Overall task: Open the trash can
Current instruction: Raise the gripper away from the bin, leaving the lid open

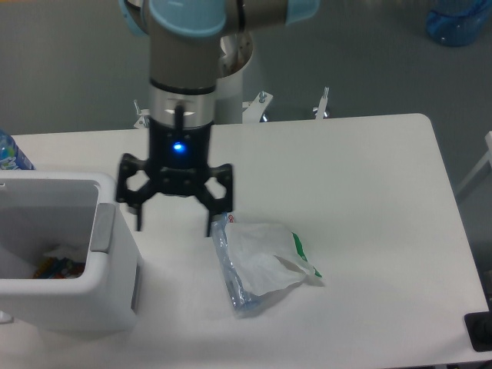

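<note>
The white boxy trash can [115, 300] stands at the table's front left, partly cut off by the frame's left edge. Its inside shows from above, with some colourful rubbish at the bottom [58, 267]. A grey tab [101, 228] sits on its right rim. I see no flat lid over the opening. My gripper [173, 224] points down, open and empty, just right of the can. Its left fingertip [139, 223] hangs close to the grey tab; whether it touches I cannot tell.
A clear plastic wrapper with white and green parts [261, 265] lies on the white table [369, 200] just right of my right fingertip. A blue-capped bottle [11, 154] stands at the far left edge. A blue object [460, 23] sits on the floor at top right.
</note>
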Robot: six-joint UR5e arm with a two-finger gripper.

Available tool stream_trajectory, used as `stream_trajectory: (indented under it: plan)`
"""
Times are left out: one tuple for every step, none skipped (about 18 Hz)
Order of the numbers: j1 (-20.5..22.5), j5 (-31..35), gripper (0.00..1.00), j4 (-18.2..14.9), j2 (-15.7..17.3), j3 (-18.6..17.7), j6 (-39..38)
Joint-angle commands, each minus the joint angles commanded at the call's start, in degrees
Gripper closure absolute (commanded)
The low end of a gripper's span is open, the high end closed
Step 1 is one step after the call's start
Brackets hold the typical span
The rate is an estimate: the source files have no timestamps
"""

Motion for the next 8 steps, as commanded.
stream_trajectory:
  plan:
    - [0.5,3.1,0.0,-0.2,0.3,-0.3,3.1]
    - [0.9,5.8,0.0,-1.0,0.9,-0.5,6.4]
    - [1.1,7.7,0.0,-2.5,1.6,-0.6,9.2]
    - [1.5,8.5,0.0,-3.9,1.9,-0.6,11.3]
    - [2.1,8.6,0.0,-4.7,2.2,-0.5,12.4]
    - [2.9,8.6,0.0,-5.0,2.3,-0.6,12.8]
    - [3.3,8.6,0.0,-5.1,2.3,-0.6,12.8]
    - [3.3,8.5,0.0,-5.1,2.3,-0.6,12.8]
